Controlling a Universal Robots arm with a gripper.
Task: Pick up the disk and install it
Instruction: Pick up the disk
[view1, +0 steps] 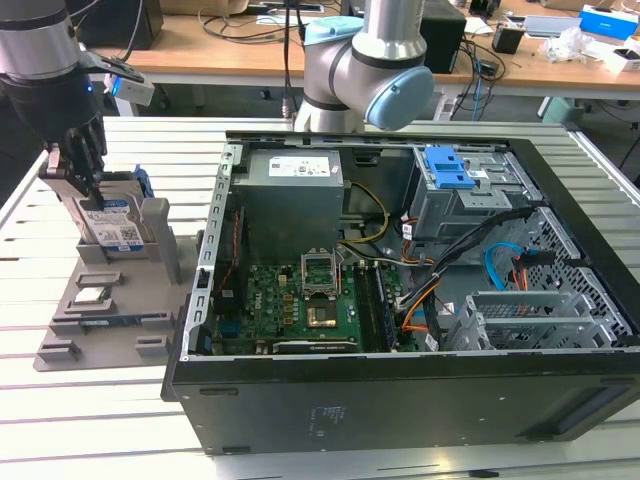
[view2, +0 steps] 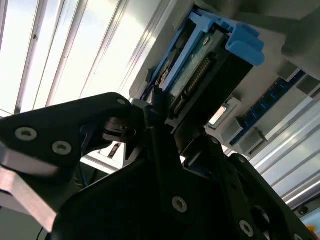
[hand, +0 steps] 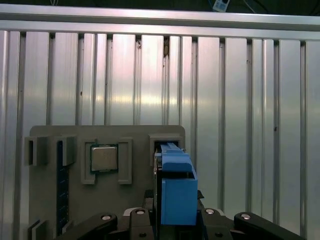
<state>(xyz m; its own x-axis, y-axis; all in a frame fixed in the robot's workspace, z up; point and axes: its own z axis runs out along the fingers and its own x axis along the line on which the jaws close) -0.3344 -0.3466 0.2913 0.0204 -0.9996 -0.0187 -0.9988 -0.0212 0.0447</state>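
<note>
Slatted aluminium table (view1: 100, 420) fronts cluttered desks (view1: 220, 50) behind. Directly beneath the claw (view1: 88, 185), a grey holder (view1: 100, 310) keeps the disk (view1: 112, 228) upright in its slot, with a small silver chip (view1: 92, 295) just below; an open computer case (view1: 400, 400) lies well aside. The arm points straight down, claw clenched on the disk's upper edge.

Bright, even light; glare streaks the slatted table (hand: 150, 75).
</note>
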